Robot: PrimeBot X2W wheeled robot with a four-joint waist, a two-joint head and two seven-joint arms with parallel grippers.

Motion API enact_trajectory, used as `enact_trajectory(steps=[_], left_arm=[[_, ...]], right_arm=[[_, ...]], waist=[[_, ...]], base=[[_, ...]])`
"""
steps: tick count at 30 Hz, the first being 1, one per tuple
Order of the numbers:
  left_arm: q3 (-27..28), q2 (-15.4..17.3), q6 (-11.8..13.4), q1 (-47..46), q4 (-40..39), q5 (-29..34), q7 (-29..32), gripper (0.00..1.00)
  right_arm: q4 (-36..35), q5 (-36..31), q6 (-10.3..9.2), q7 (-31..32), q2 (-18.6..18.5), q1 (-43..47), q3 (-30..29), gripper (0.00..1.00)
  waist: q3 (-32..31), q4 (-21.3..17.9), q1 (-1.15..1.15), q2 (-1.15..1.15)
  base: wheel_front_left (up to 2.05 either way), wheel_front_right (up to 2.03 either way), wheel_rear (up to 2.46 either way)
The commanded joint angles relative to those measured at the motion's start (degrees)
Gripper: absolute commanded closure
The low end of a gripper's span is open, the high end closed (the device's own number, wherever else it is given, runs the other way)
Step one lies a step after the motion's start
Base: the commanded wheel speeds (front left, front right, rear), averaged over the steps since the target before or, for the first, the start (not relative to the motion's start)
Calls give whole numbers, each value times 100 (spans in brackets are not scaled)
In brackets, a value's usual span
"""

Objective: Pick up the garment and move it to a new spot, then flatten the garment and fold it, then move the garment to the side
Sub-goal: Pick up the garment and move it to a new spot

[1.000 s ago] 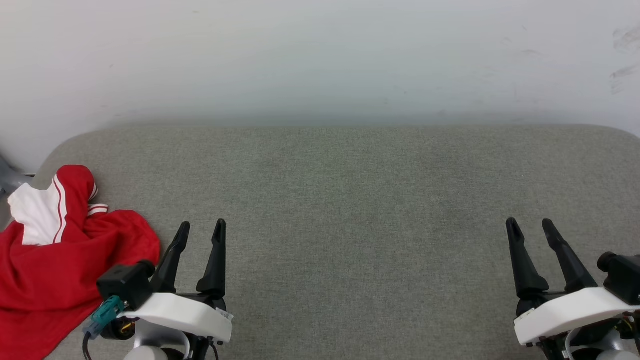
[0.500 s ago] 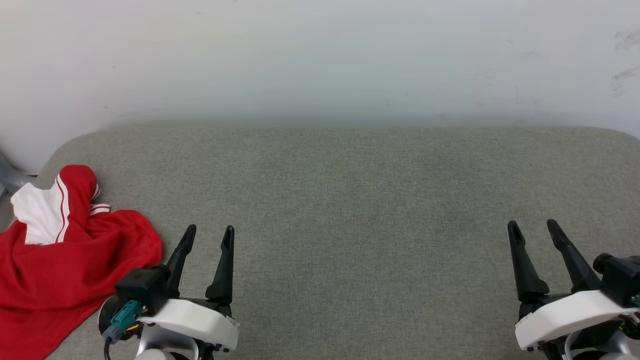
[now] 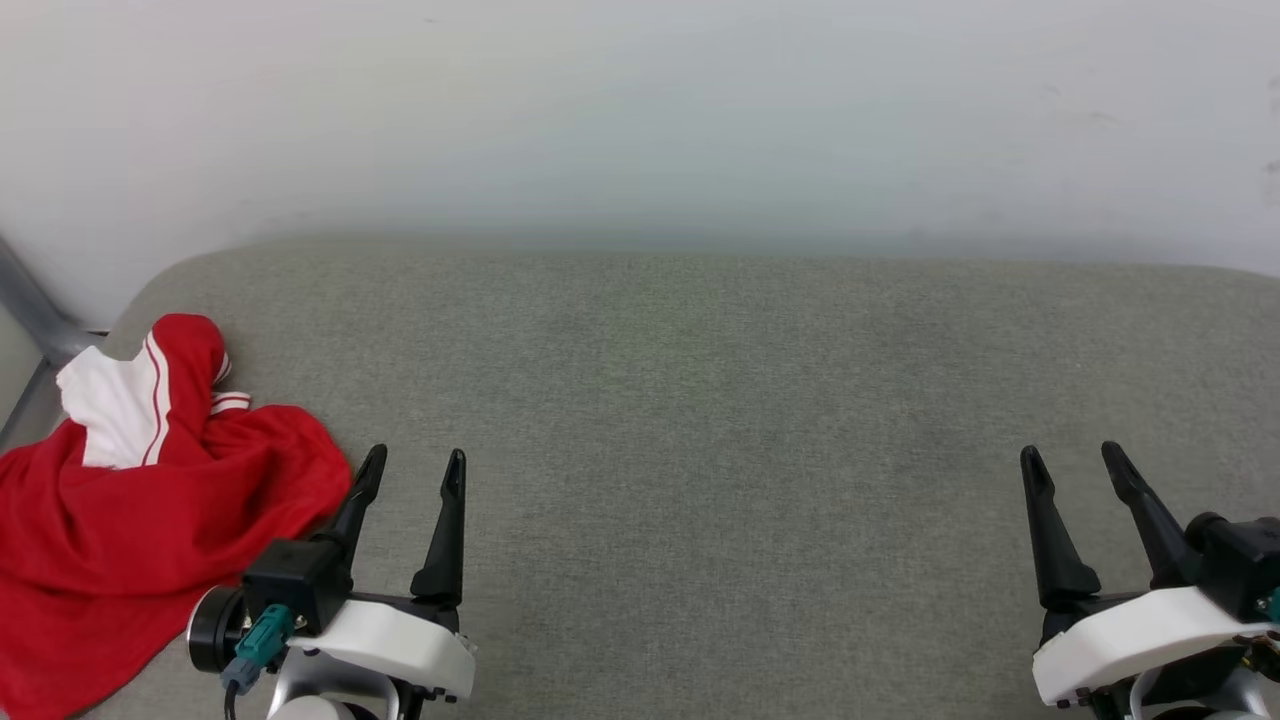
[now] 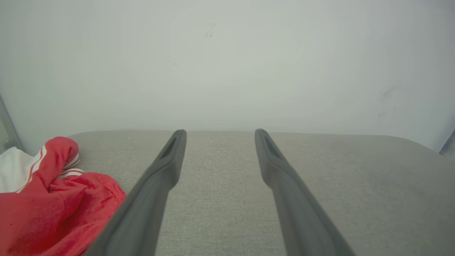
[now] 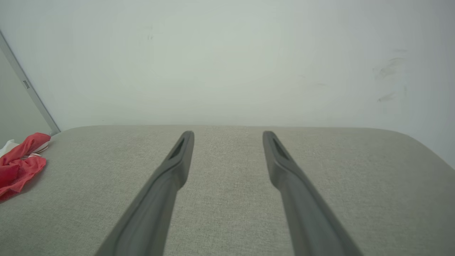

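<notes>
Head view: garment (image 3: 150, 520) lay crumpled, seemed soft, light. My left claw (image 3: 415, 456) hung just beside it, right claw (image 3: 1071, 453) well apart, both spread, empty. Judged nearest red fold best pinch.

The left gripper (image 3: 415, 455) and right gripper (image 3: 1071, 452) each carry two long, tapering matte-black fingers (image 3: 440, 540), slotted near the tips (plain in the wrist views). Behind each sits a smooth white plastic wrist shell (image 3: 385, 635) and a boxy black camera housing (image 3: 295, 580). A teal plug (image 3: 258, 640) with a thin black cable (image 3: 230, 700) hangs beneath the left housing.
</notes>
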Motion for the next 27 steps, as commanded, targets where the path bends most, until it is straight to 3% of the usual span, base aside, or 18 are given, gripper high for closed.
enact_trajectory(steps=[1,7,19,27], left_arm=[[21,-2,24,-81,-5,117,-48,0],[110,-24,73,-96,43,299,-109,0],[320,-9,176,-89,167,665,-230,0],[471,-13,181,-25,176,586,-217,0]], right_arm=[[-6,-127,-2,-27,-1,11,12,0],[41,-255,-2,-125,-1,2,83,0],[53,-744,-3,-204,0,-60,180,0],[108,-673,-3,-274,-1,-127,234,0]], waist=[[3,90,0,0],[8,537,0,0],[9,1805,0,0],[59,2346,0,0]], base=[[0,0,0],[0,0,0],[0,0,0],[0,0,0]])
